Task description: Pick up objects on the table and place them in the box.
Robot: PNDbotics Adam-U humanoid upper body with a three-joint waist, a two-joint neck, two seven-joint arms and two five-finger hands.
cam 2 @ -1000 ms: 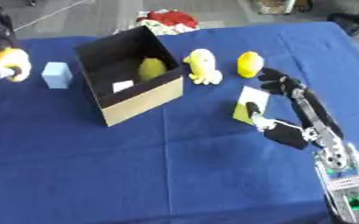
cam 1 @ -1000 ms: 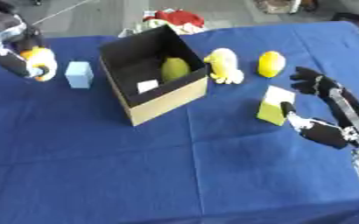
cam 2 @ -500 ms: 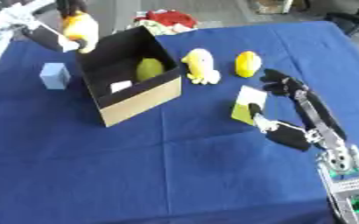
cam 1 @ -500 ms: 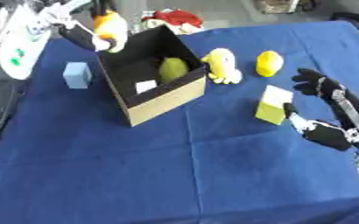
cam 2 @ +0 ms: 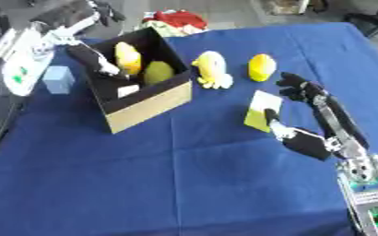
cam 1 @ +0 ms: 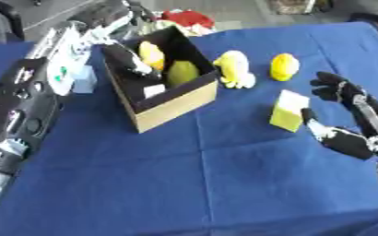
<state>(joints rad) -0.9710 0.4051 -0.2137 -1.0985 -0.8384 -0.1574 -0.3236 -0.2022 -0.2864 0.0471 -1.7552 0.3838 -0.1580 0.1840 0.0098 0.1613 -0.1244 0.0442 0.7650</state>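
We see our left hand reaching down into the open box, its fingers curled around a yellow-orange toy held inside the box just beside a yellow-green fruit and a small white piece. Our right hand is held open above the blue worktop, thumb above a yellow block. A pale yellow toy and a yellow rounded object sit beside the box; a light blue cube sits on its other side.
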